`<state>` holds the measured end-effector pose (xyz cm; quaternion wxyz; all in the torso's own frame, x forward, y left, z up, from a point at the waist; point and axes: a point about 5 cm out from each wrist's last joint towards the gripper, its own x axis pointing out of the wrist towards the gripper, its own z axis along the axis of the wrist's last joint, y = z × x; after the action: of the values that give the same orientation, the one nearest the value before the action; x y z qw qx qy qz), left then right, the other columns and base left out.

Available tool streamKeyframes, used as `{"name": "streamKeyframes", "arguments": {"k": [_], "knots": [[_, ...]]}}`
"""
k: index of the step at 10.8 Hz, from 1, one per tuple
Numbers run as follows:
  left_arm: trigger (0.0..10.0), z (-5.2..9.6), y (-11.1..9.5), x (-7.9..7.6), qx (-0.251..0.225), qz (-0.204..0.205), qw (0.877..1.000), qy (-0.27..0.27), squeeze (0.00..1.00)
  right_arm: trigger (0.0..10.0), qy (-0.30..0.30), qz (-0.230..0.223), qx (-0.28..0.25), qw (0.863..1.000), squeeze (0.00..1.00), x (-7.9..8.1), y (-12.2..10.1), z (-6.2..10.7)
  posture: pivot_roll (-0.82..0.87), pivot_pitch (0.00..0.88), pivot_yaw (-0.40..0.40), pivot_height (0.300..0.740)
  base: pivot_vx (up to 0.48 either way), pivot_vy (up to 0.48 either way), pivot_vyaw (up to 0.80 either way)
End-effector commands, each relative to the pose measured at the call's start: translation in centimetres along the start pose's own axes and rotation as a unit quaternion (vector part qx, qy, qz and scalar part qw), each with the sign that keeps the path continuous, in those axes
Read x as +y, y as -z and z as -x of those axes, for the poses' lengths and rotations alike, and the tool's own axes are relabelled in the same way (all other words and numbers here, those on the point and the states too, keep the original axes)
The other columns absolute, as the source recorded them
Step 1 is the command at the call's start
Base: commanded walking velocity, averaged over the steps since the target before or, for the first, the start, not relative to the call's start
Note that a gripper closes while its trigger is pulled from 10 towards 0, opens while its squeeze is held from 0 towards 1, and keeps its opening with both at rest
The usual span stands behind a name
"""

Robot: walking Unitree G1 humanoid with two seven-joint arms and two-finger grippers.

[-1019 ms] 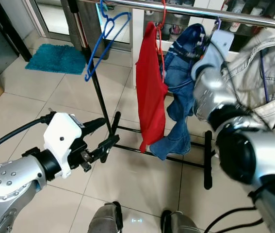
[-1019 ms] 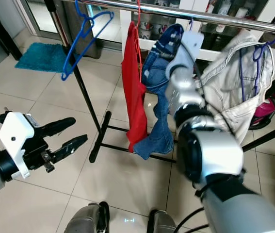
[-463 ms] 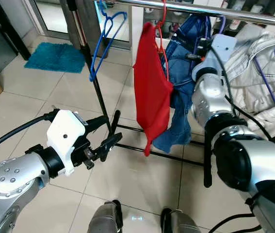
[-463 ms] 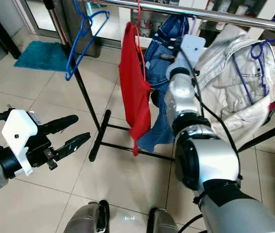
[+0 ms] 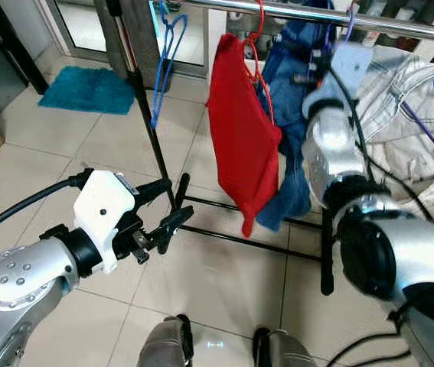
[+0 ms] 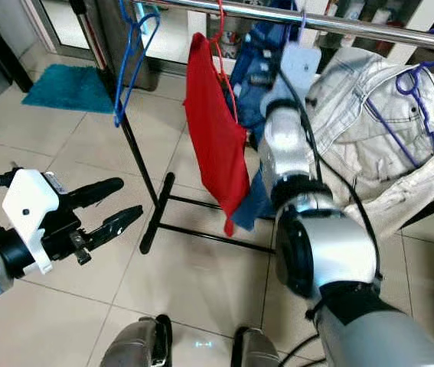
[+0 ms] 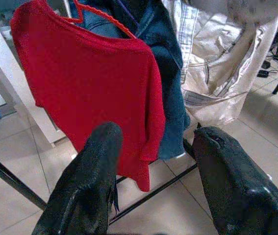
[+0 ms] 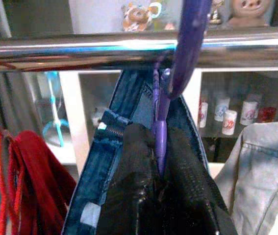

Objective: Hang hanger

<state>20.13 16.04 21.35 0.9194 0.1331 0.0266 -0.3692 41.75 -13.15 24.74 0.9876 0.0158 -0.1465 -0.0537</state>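
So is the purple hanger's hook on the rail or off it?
On: the purple hanger hook curves over the rail, right gripper clamping its neck.

The right arm (image 5: 339, 168) reaches up and forward, its silver forearm raised almost straight. The right gripper (image 8: 159, 161) has its two black fingers pressed together around a thin purple stem. The left arm (image 5: 25, 275) is bent low at the robot's left side. The left gripper (image 5: 159, 214) points forward, fingers spread apart and holding nothing.
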Motion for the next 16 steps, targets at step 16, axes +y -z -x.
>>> {"name": "streamKeyframes", "arguments": {"k": [16], "knots": [[10.0,-1.1,2.7,0.7,0.017,0.025,0.993,-0.118,0.00,10.0,-0.088,-0.019,0.102,0.991,0.00,-0.3,2.4,0.5,0.14,0.153,0.023,0.740,0.000,0.000,0.00]]}}
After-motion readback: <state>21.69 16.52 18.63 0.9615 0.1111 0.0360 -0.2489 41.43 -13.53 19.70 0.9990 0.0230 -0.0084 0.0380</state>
